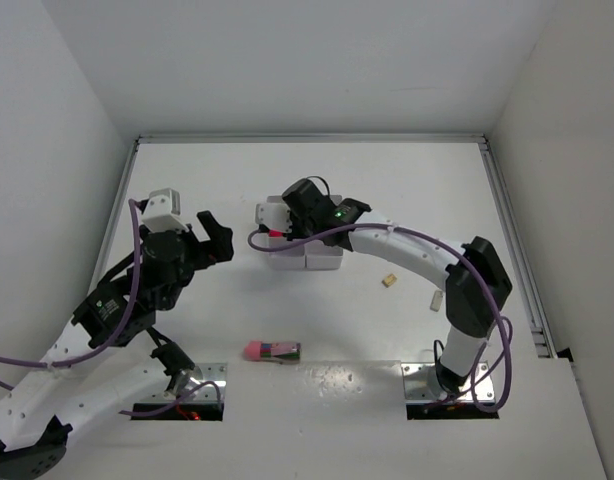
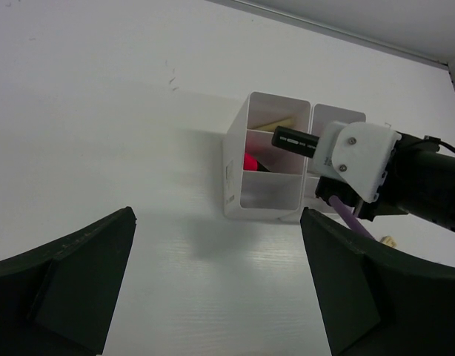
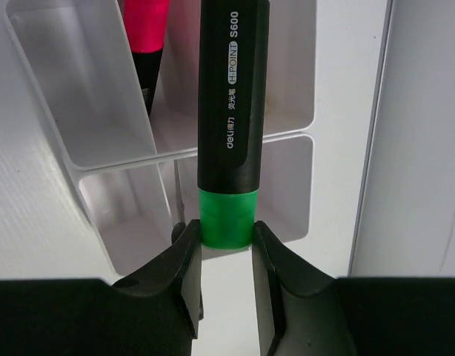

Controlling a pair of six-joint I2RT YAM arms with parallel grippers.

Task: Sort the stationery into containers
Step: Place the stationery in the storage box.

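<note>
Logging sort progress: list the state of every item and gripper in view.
right gripper, shut on green-ended highlighter
green-ended highlighter, gripped by green end, over tray
left gripper, open, empty
pink-ended highlighter, leaning in a tray compartment
pink eraser, lying on table, unsorted
beige bit, on table, unsorted

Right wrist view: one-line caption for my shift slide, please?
Right gripper pinches a green-ended black highlighter over the white organizer tray, where a pink-ended highlighter sits.

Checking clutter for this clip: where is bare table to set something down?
Bare table lies between the organizer tray and the back edge, and between the tray and the pink eraser. Crowded at the tray, where the right tool holds the green-ended highlighter.
</note>
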